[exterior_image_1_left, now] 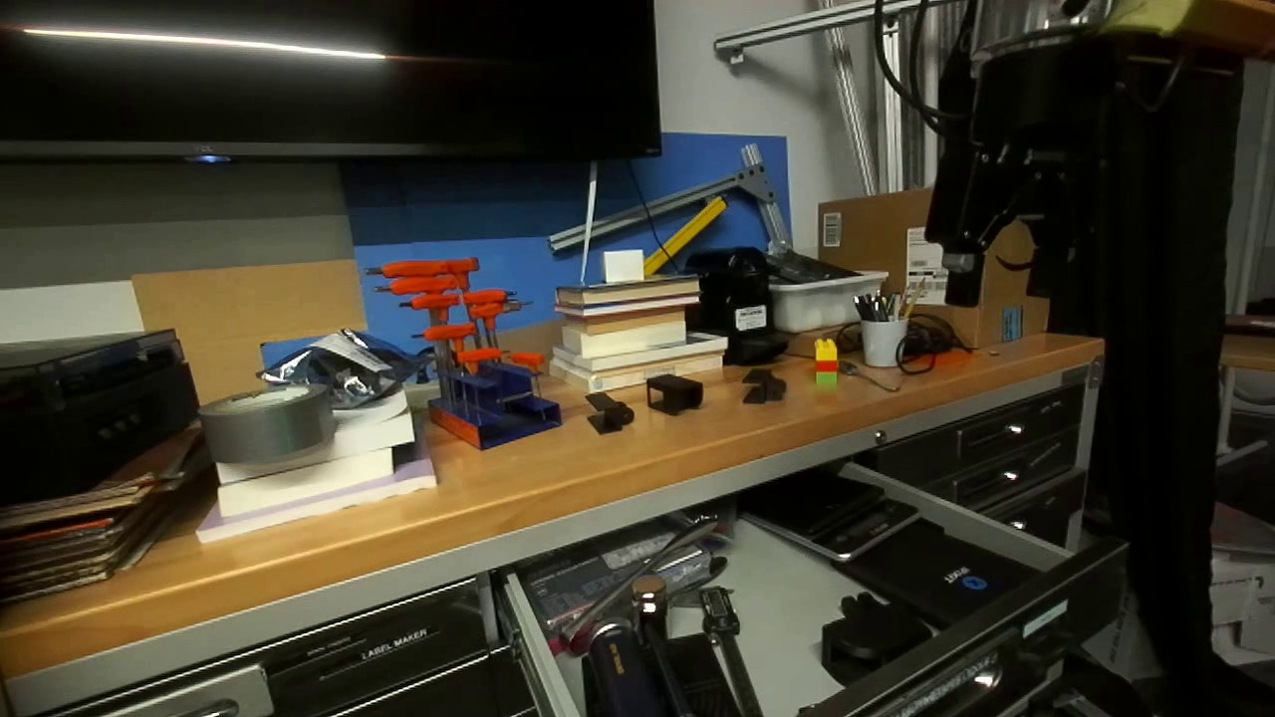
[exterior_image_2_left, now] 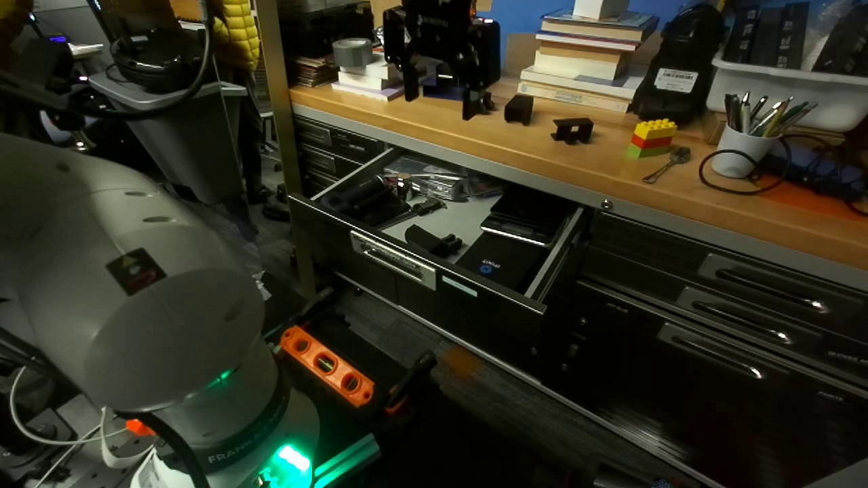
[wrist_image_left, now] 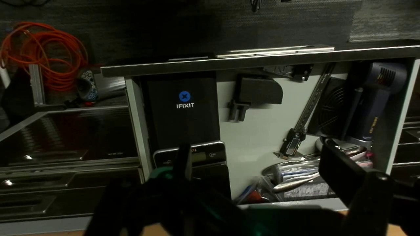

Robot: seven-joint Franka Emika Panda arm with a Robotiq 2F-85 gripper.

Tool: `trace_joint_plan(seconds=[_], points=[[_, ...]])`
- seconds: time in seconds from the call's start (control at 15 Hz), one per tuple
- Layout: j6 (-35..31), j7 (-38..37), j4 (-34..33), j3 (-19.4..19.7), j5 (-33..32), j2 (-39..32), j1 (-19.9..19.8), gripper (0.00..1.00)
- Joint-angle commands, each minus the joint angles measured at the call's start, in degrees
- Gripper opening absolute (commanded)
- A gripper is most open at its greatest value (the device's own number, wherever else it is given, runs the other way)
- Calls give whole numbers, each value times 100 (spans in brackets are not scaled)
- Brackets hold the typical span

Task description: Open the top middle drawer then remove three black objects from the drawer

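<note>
The black two-fingered claw [wrist_image_left: 256, 147], nearest in the wrist view, is held aloft, spread wide with nothing seen gripped. Below it, the wide, shallow dark grey metal drawer [wrist_image_left: 252, 131] is drawn open; a matte black block with one curved corner [wrist_image_left: 261, 90] is seen lying inside. Farther back, on the light wooden counter [exterior_image_1_left: 657, 443], a matte black flapped piece with a rounded body [exterior_image_1_left: 615, 414], a matte black hollow block [exterior_image_1_left: 674, 394] and a matte black notched block [exterior_image_1_left: 764, 385] are set in a loose row. If these are the three meant, removal may be judged complete, and only a retreat clear of them is called for; otherwise the curved-cornered block must be gripped.
</note>
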State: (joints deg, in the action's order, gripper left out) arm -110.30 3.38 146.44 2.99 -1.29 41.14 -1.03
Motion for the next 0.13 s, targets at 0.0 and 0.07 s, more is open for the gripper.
trace_joint_plan(seconds=[0.0, 0.07], points=[[16, 6, -13, -12, 9, -21, -13, 100], [16, 6, -12, -12, 9, -45, -13, 100]])
